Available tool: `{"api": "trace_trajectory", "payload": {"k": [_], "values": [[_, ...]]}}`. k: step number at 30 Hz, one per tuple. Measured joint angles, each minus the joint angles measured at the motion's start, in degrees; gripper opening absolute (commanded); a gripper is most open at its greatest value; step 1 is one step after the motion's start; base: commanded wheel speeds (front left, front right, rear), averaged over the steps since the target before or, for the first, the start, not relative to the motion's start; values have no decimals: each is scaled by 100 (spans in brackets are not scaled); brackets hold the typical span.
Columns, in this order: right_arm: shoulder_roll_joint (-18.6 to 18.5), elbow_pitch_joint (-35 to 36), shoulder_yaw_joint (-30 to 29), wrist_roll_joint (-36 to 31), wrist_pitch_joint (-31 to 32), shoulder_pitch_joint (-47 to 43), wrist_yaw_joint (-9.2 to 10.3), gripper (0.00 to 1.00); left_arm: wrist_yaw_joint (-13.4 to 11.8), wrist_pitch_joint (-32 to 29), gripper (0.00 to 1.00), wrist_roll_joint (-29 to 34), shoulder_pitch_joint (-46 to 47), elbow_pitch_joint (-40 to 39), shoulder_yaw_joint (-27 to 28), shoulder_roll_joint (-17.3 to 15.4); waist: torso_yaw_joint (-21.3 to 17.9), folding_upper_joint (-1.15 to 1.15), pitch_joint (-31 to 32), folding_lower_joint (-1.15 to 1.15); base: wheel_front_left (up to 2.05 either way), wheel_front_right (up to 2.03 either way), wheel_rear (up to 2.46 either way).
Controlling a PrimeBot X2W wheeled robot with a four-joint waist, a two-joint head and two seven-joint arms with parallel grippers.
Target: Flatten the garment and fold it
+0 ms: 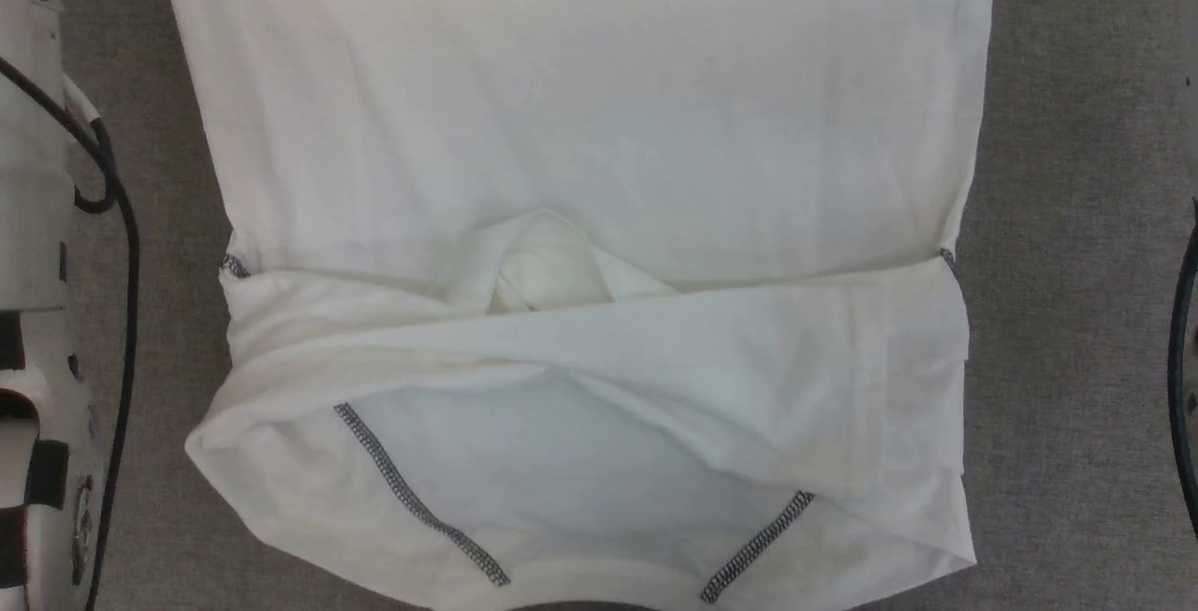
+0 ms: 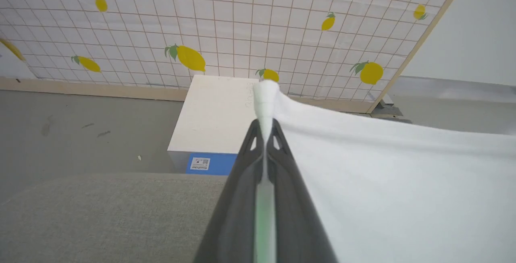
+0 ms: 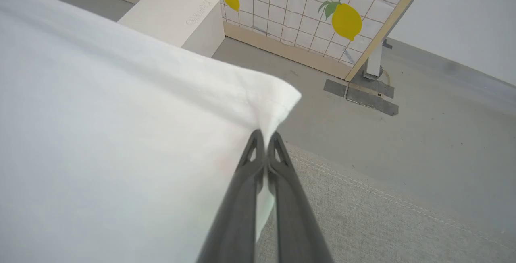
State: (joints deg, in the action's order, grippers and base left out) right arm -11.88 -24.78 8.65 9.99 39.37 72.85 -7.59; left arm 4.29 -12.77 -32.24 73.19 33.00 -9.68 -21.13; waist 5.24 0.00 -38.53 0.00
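Evidently thin and limp, the shirt (image 1: 580,124) lies spread on the grey desk (image 1: 1076,312); left tool (image 2: 265,130) and right tool (image 3: 265,138) each clench a hem corner, the sensible hold for folding it over

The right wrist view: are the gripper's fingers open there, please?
No, the right gripper is shut on a corner of the garment.

A: Pose of the white shirt (image 1: 580,124)?
B: Spread flat on grey cloth surface (image 1: 1076,312), collar end nearest. Sleeve (image 1: 655,340) folded across chest. Dark zigzag stitching (image 1: 412,499) along shoulder seams. Far corners lifted.
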Motion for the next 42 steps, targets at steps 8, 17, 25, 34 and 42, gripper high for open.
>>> {"api": "trace_trajectory", "payload": {"k": [8,17,25,34,42], "values": [[126,-97,-132,286,-413,-113,0,0,269,322,0,-254,-15,192,-211,62,13,0,357,0,0,0,0],[-313,657,-34,1198,-455,-1781,0,0,280,409,0,-878,-1366,-521,-765,-203,63,0,1108,0,0,0,0],[-313,1437,-288,1940,-321,-3610,1,0,154,531,0,-1265,-3230,-1731,-716,-504,96,0,1950,0,0,0,0],[-87,2157,-682,2301,-11,-5504,1,0,-564,732,0,-1658,-5742,-3039,-498,-477,129,0,2840,0,0,0,0],[204,2465,-934,2373,164,-6847,1,0,-1024,833,0,-1782,-7131,-3346,-530,-324,199,0,3336,0,0,0,0]]}}
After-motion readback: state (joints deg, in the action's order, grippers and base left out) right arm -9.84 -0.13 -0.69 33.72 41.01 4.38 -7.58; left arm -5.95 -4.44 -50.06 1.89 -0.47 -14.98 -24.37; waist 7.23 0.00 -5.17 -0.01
